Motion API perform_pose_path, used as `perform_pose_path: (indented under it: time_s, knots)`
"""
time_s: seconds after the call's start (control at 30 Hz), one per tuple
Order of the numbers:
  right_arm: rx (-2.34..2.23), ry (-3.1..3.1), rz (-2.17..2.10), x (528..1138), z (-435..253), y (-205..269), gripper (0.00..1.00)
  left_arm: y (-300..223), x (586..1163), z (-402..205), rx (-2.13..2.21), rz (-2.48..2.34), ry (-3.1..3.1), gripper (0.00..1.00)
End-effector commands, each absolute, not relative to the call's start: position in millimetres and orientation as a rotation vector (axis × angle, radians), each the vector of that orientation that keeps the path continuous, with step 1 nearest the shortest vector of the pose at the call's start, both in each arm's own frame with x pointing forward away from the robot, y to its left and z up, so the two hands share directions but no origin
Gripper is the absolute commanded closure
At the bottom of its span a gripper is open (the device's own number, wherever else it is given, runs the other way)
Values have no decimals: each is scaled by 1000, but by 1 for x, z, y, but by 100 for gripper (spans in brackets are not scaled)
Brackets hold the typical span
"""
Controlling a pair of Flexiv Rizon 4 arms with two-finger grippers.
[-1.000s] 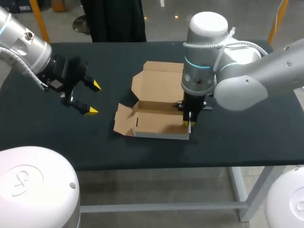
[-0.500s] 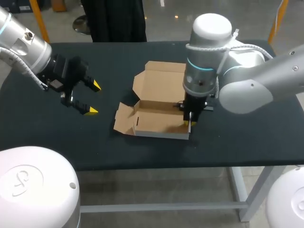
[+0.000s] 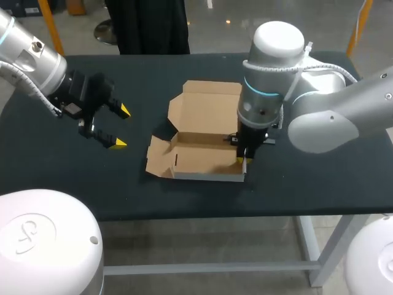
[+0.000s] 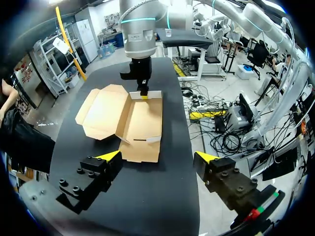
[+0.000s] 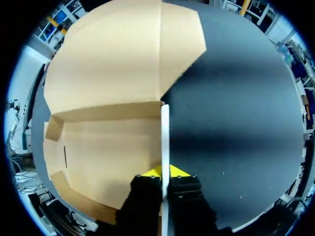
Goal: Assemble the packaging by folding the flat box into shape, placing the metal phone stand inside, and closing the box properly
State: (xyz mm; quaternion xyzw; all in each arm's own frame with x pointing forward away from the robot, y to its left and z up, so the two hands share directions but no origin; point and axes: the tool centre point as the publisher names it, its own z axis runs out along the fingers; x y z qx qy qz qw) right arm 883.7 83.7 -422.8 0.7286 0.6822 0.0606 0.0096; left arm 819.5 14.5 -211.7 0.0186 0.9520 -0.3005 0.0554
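Yellow tips of the right hand [image 5: 165, 172] pinch the upright end wall of the box [image 5: 108, 147] from both sides, plain in the right wrist view, mostly hidden under the wrist from above. Ahead of it the lid [image 5: 123, 59] lies flat; beside it runs black desk [image 5: 236, 123]. Left hand [image 3: 120, 127] hangs wide open, empty, well apart from the box.

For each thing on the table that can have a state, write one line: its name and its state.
Box: partly folded, open on top, empty.
Lid: open, laid back flat.
Side flap: upright, pinched from both sides.
Left gripper: open, holding nothing, apart from the box.
Right gripper: shut on the side flap.
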Motion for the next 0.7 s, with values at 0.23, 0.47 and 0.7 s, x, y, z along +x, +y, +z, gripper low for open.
perform_pose_path:
  time_s: [0.23, 0.47, 0.7]
  knots:
    - [2181, 2220, 124, 883, -418, 80, 100, 15, 819, -211, 56, -906, 2894, 0]
    - [2135, 2206, 17, 884, -420, 83, 100, 15, 819, -211, 56, -906, 2894, 0]
    - [2102, 2139, -66, 883, -420, 84, 100, 15, 819, -211, 56, -906, 2894, 0]
